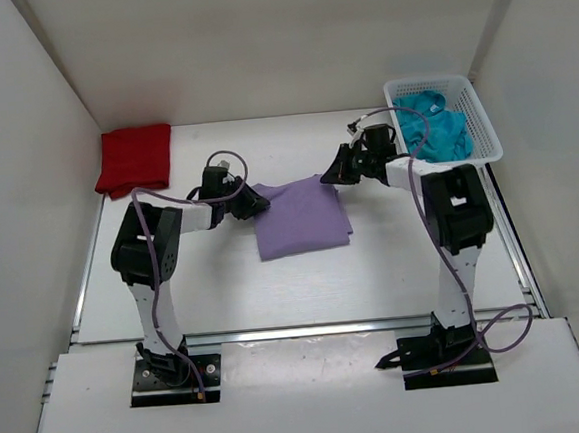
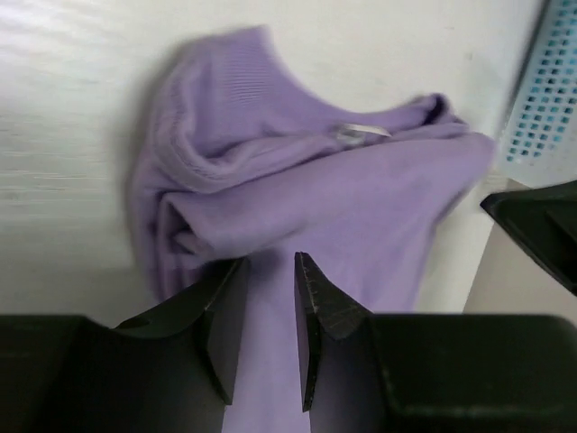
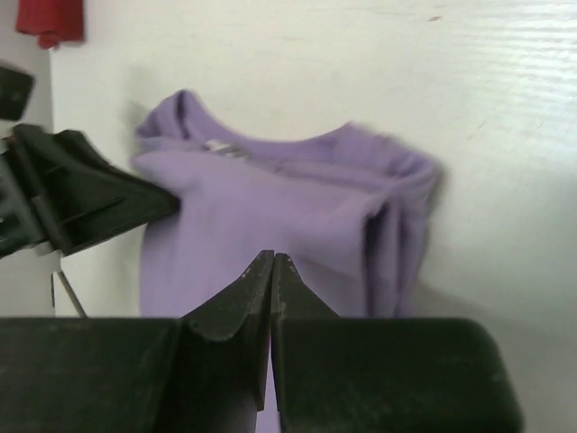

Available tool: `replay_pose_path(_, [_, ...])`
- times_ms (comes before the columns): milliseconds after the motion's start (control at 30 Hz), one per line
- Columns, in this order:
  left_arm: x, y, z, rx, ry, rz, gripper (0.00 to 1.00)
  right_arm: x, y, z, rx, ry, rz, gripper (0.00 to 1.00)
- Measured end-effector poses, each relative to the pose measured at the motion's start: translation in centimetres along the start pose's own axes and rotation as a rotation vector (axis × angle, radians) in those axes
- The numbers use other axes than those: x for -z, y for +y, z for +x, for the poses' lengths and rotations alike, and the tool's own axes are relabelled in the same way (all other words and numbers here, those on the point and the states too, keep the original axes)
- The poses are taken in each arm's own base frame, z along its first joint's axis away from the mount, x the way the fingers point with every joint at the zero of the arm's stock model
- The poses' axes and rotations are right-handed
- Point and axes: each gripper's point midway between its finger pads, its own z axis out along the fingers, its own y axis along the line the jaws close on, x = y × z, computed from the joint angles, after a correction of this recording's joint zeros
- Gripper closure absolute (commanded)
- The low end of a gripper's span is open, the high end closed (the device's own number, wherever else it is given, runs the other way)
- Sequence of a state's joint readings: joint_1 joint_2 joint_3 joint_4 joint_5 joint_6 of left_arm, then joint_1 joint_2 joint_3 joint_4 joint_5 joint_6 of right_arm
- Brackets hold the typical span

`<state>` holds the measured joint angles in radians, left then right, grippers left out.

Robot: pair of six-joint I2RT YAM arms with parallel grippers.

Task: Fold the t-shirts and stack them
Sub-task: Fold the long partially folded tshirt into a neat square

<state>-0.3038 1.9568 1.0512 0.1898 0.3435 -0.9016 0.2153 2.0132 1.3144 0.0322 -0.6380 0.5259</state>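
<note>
Your left gripper point(image 2: 270, 262) is reaching over the left far corner of the lavender t-shirt point(image 1: 302, 218), which is lying partly folded in the middle of the tabletop point(image 1: 375, 280). Its jaws are standing partway released, with purple cloth showing in the gap between them. Your right gripper point(image 3: 272, 257) is sitting at the shirt's right far corner with its jaws clenched tight together; you cannot tell from any view whether fabric is being pinched between them. The shirt's collar is facing the far edge, and one side is bunching in loose folds. The red t-shirt point(image 1: 135, 158) is resting folded in the far left corner of the tabletop. The teal t-shirt point(image 1: 433, 130) is lying crumpled inside the white mesh basket point(image 1: 484, 121) at the far right corner
</note>
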Motion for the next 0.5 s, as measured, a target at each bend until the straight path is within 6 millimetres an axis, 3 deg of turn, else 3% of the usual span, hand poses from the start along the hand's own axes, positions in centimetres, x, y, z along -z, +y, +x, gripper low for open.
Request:
replay_pose_path(33, [-0.4,1.1,0.2,0.023,0.01,-0.022,0.6,-0.9,-0.8,-0.1,-0.01,0.01,0.004,1.0])
replay_pose_path(200, [-0.2,1.3,-1.8,0.062,-0.034,-0.001,0.56,-3.8,-4.5,0.7,-0.087,0.076,0.031,1.0])
replay_pose_path(367, [1.1,2.0,-2.0,0.088,-0.059,0.013,0.45,-3.9,-4.2,-0.4,-0.097,0.09,0.017,1.0])
replay_pose_path(467, [3.1,1.4,-2.3,0.074,-0.093,0.018,0.39,-3.6,-3.3,-1.1,-0.075,0.08,0.008,0.85])
replay_pose_path(500, [3.9,1.2,-2.4,0.065,-0.108,0.017,0.37,-3.4,-2.9,-1.2,-0.07,0.081,0.008,0.74])
